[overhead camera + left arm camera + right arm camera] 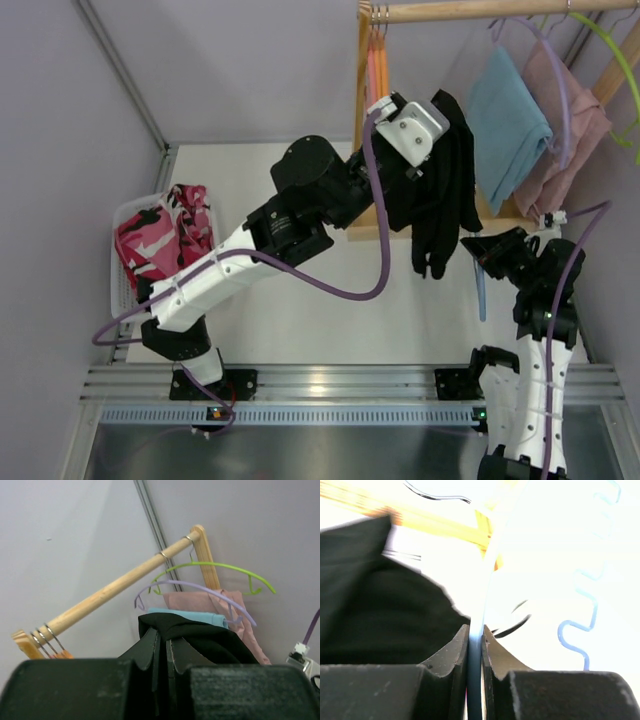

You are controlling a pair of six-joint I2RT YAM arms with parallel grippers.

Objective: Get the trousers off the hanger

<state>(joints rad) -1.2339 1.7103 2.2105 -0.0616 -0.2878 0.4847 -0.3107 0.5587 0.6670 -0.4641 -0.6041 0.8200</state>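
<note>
The black trousers [440,190] hang from my left gripper [425,150], which is shut on a fold of them [190,630] high above the table, near the wooden rail [470,10]. My right gripper [490,250] is shut on a thin blue hanger [476,670], whose bar [481,290] lies low over the table at the right. The black trousers show at the left of the right wrist view [375,610]. The pink, white and black camouflage trousers [160,235] lie in a white basket [118,285] at the left.
On the rail hang a blue cloth [505,120] on a purple hanger [555,70], a pink cloth [575,135], a green hanger [610,50] and orange hangers [377,65]. The wooden rack post [361,110] stands behind my left wrist. Grey walls close the sides.
</note>
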